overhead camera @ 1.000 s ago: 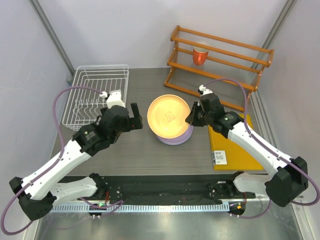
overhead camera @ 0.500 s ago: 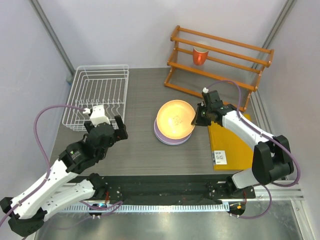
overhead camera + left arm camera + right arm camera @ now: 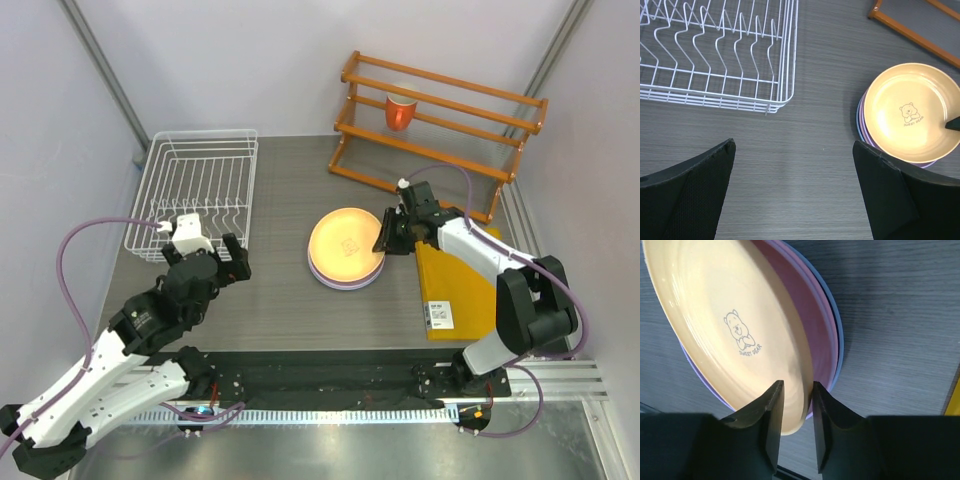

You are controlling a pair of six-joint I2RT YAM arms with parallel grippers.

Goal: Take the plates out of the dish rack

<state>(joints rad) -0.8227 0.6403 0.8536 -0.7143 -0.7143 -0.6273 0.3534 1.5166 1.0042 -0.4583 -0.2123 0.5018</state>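
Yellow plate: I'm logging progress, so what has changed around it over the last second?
The right pincer lowered the yellow plate from a tilt onto the stack and is letting go of its rim. The left pincer pulled back toward its base, open. Rack, shelf and cup stayed put.

Top view high, wide, wrist views near, downward — all share plates [image 3: 345, 245]

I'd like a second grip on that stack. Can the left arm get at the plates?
Probably yes: the left gripper hangs open over bare table beside the plate stack, nothing between them. The right gripper is letting go of the rim of the yellow plate.
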